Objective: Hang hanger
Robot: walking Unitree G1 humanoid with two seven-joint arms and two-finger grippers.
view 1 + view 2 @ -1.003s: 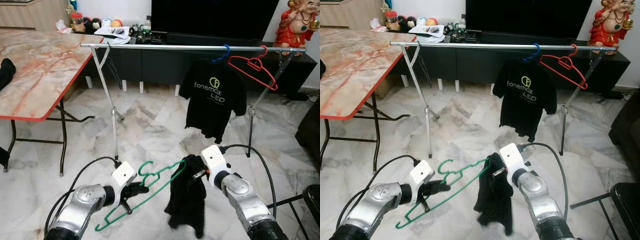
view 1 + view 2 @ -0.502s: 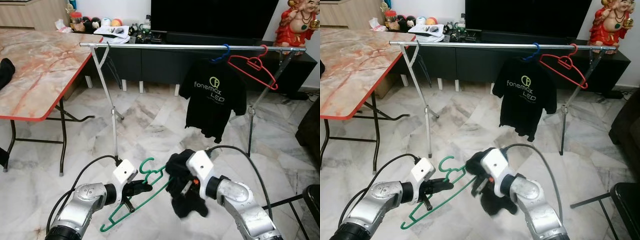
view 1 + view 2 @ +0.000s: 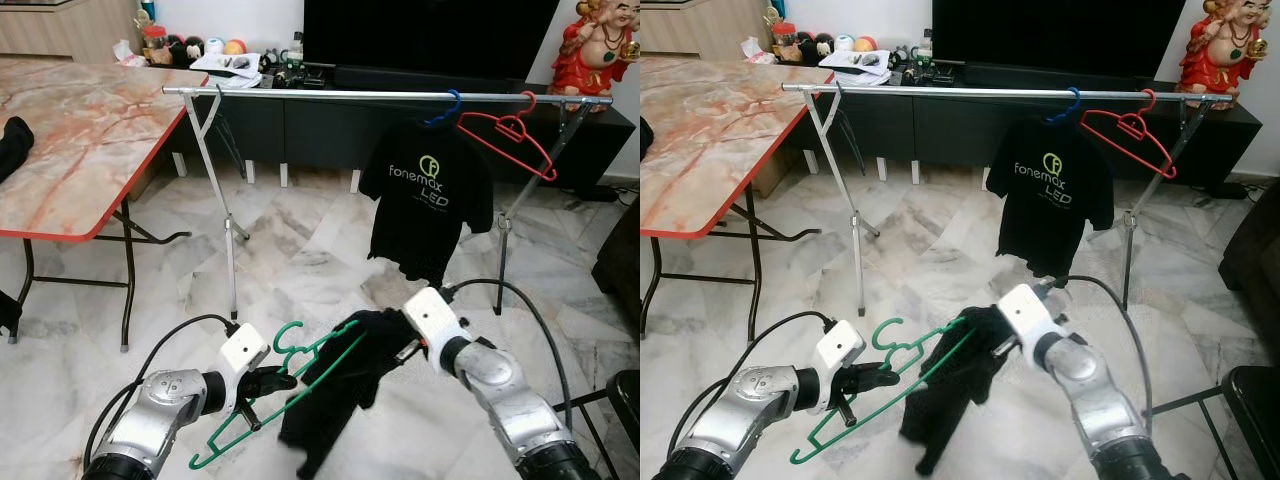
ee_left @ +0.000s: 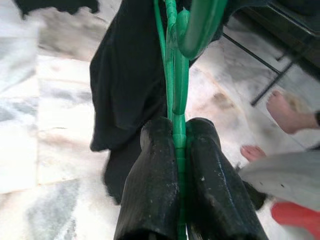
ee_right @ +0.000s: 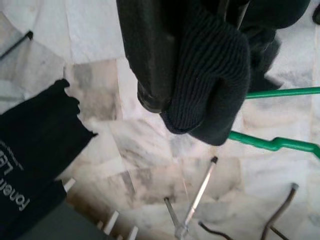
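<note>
The green hanger (image 3: 290, 385) is sitting low in the frame, left of centre, tilted with its hook uppermost, and a black garment (image 3: 340, 385) is draping over its right shoulder and trailing down toward the marble floor (image 3: 300, 250). The step in hand looks like dressing the hanger: the garment is only partly on, so hanging is not yet due. Next, I judge, the cloth needs drawing across the other shoulder, then the hook lifting to the clothes rail (image 3: 380, 95) running across the upper frame, where a printed black T-shirt (image 3: 428, 195) and a red hanger (image 3: 508, 135) are hanging at the right.

The left hand (image 3: 268, 382) is reaching in from the lower left, forearm nearly level, fingers clenched on the hanger's bar just below the hook. The right hand (image 3: 405, 348) is angling in from the lower right, pinching a fold of the garment at its upper edge. A marble-topped table (image 3: 70, 140) is standing at the upper left.
</note>
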